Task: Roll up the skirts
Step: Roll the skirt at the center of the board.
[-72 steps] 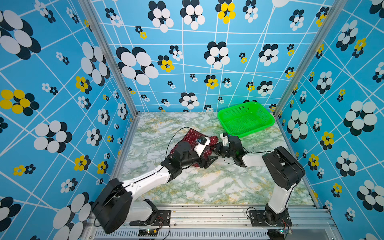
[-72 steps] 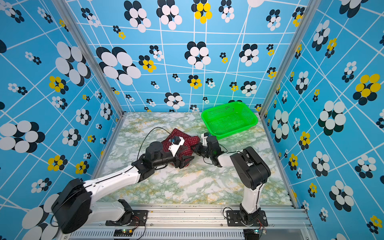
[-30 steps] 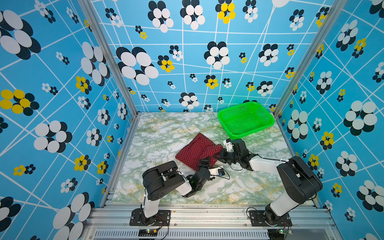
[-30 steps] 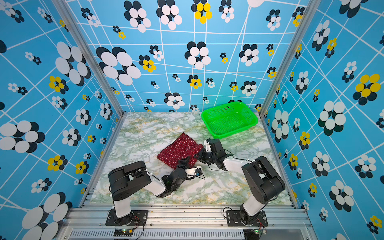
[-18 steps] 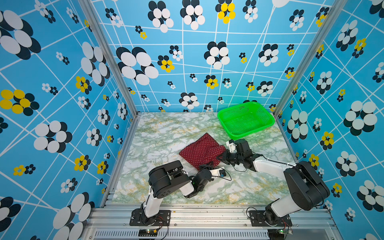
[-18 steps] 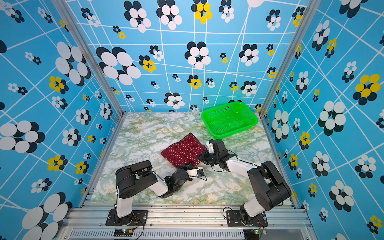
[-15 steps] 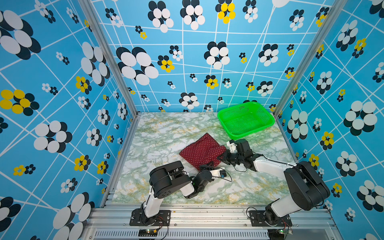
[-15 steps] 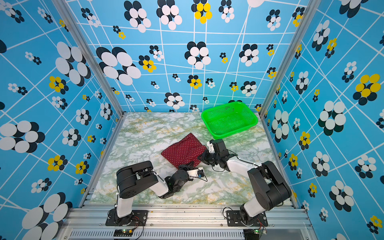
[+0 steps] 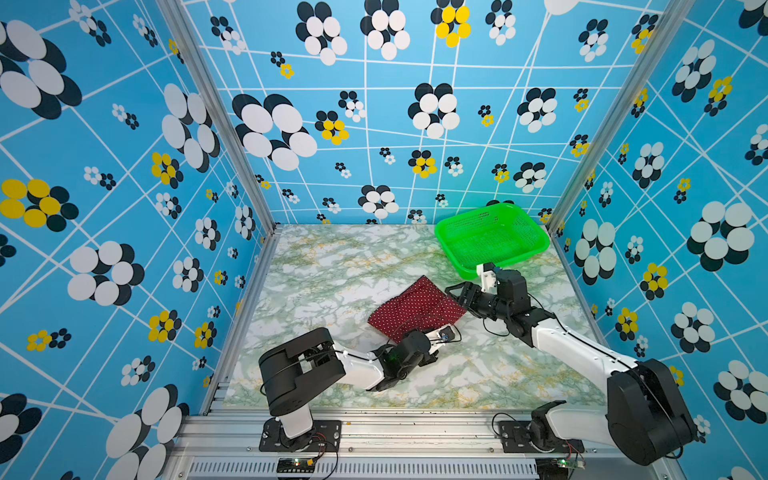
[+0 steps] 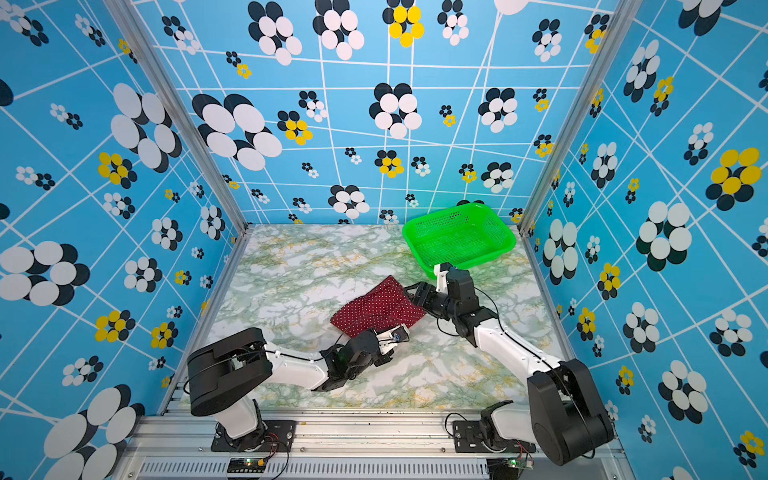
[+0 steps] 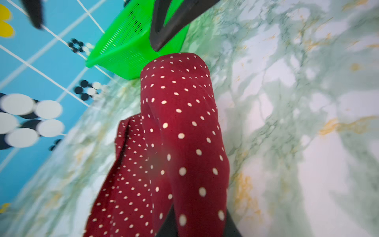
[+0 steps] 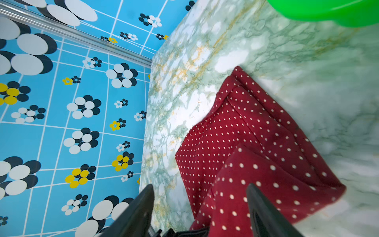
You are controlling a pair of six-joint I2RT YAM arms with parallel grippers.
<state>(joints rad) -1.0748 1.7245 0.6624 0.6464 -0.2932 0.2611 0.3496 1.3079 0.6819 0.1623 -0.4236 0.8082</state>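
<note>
Jaws on the left arm pinched the near edge of the skirt. Those on the right arm stood wide at its right-hand corner (the left arm closer). It lay mid-surface, long axis seemingly crosswise.

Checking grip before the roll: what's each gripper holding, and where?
Left gripper pinches the maroon white-dotted fabric skirt at its near edge. Right gripper is open, holding nothing.

skirt – on marble table | green basket – far corner
</note>
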